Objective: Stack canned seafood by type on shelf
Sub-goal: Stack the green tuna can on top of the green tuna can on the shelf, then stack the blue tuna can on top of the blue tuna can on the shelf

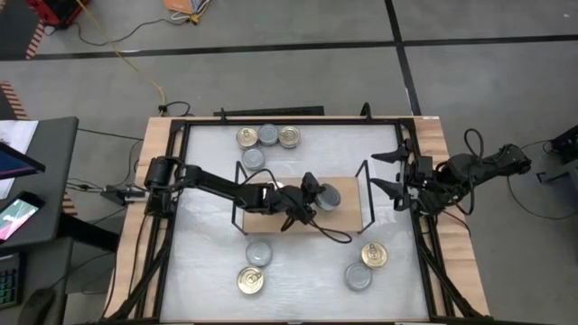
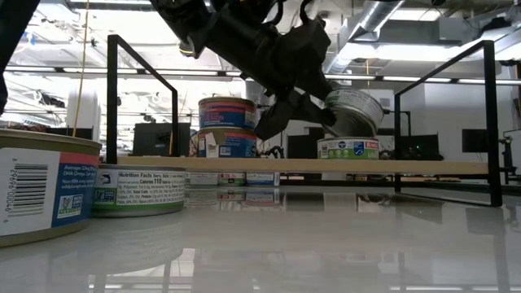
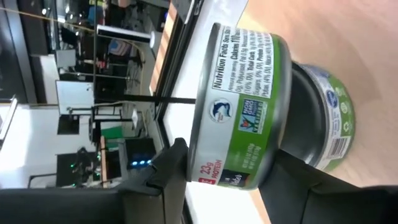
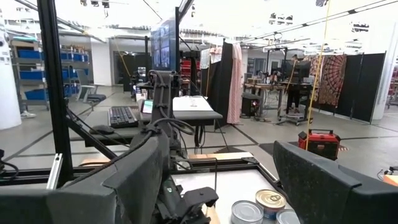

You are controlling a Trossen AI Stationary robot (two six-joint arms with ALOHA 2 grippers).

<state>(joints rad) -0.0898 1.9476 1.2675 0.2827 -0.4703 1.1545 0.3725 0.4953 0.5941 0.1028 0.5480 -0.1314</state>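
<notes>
The shelf [image 1: 350, 215] is a wooden board with black wire ends in the middle of the table. On it stand a stack of two red-and-blue tins [image 2: 227, 126] and one green-labelled tin [image 2: 348, 148]. My left gripper [image 1: 318, 200] reaches in from the table's left, shut on a second green-labelled tin [image 2: 356, 111]. It holds this tin tilted just over the first one. I cannot tell whether the two tins touch. My right gripper [image 1: 390, 171] waits open at the table's right edge, holding nothing. My left gripper pinches the green-labelled tin across its two flat faces. One finger [image 3: 166, 169] lies against the lid's rim [image 3: 194, 155] and the other finger [image 3: 293, 182] against the bottom face. The fingers come nearly level from the table's left. The tin is tilted, above the tin on the shelf [image 3: 333, 118].
Several loose tins [image 1: 267, 137] sit near the table's far edge. Two more [image 1: 255, 267] lie at the near left and two [image 1: 366, 265] at the near right. The shelf's wire ends [image 2: 487, 98] rise on both short sides.
</notes>
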